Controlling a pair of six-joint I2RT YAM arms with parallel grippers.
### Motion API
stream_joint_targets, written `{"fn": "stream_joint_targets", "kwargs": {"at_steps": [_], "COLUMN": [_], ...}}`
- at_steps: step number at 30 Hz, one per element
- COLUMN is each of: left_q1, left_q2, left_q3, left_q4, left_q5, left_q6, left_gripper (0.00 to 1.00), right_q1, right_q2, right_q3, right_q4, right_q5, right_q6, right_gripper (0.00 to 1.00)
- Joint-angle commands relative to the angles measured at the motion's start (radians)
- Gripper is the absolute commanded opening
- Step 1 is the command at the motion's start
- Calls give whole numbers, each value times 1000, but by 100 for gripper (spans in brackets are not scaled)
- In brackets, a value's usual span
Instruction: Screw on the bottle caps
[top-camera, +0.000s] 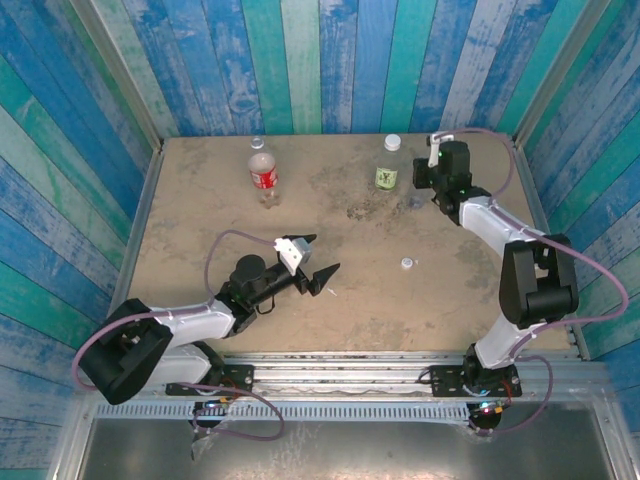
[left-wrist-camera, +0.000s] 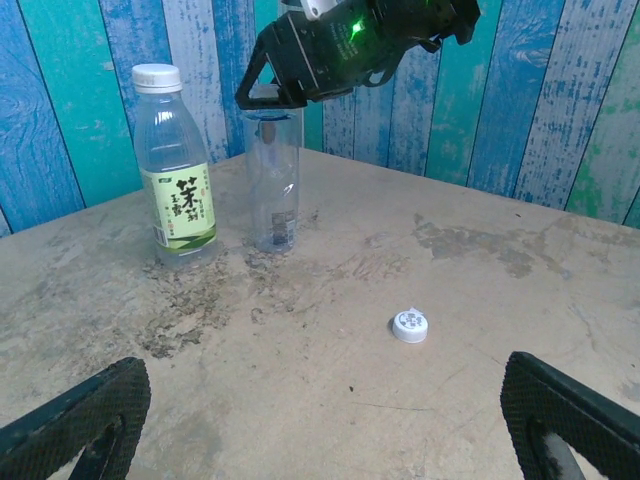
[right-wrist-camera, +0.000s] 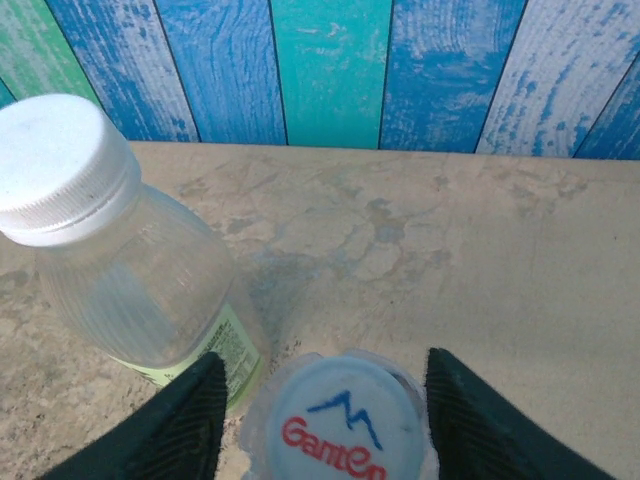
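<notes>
Table (top-camera: 190, 230), near edge, left of centre: my left gripper (top-camera: 318, 257) is raised, released, jaws spread wide. Loose cap (top-camera: 407, 264) lies flat to its right, well apart. Further out, towards the far right corner, my right gripper (right-wrist-camera: 326, 380) hangs over the slim bottle (left-wrist-camera: 273, 185). Its fingers (right-wrist-camera: 190, 420) flank a pale printed cap (right-wrist-camera: 340, 425) atop it; grasped or merely bracketed, I cannot tell. Green-labelled bottle (left-wrist-camera: 177, 170) stands just beside, white cap (left-wrist-camera: 157, 77) on. Red-labelled bottle (top-camera: 263, 176) stands upright near the far edge, left of centre.
</notes>
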Motion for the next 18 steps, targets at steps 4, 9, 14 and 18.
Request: {"fn": "stream_joint_targets", "kwargs": {"at_steps": [4,9,14,18], "left_q1": [2,2,32,105], "left_q2": [-20,-48,-105,-136], "left_q3": [9,14,21,34], "left_q4": [-10,-43,-110,-162], "left_q5": [-42,-110,-204,-211], "left_q6": [2,-6,-6,-6], "left_gripper": [94,94,94,94], "right_q1": [-2,-3,-1,16], "right_q2": [-68,-121,-219,-320], "right_q3": [-14,-37,-73,-116], "right_q4": [0,-13,-43,-73], "right_q5": [6,27,2,-44], "right_q6": [-17,-24,-47,-81], "right_gripper": [66,80,92,98]}}
